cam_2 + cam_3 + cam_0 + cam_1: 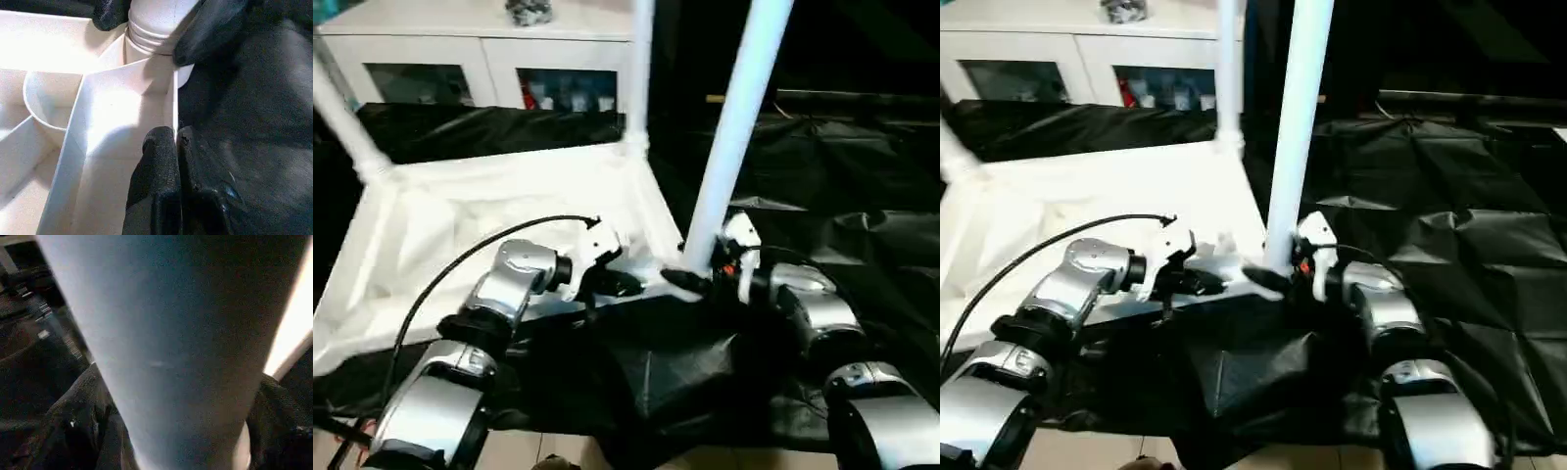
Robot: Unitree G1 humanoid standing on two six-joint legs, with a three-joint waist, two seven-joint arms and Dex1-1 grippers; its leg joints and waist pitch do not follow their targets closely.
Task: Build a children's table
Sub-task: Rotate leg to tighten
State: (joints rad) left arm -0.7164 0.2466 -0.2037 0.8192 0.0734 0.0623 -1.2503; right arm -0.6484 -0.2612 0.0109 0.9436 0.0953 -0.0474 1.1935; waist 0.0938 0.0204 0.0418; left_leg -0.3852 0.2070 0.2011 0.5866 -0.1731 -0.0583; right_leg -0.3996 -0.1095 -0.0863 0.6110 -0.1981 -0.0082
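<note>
The children's table top [460,215] lies upside down on black cloth, ribbed side up. Three white legs stand in its corner sockets: far left [342,117], far right [641,69] and near right [734,127]. My left gripper [625,284] is shut on the thin rim [174,107] of the top, just beside the near right socket. My right gripper [690,279] is open at the foot of the near right leg, with a black finger [205,29] on either side of its threaded end [156,24]. In the right wrist view the leg [171,333] stands between the fingers.
A white cabinet [480,59] with glass doors stands behind the table top. Crumpled black cloth [842,176] covers the surface to the right and at the front. A black cable [440,284] runs over my left forearm.
</note>
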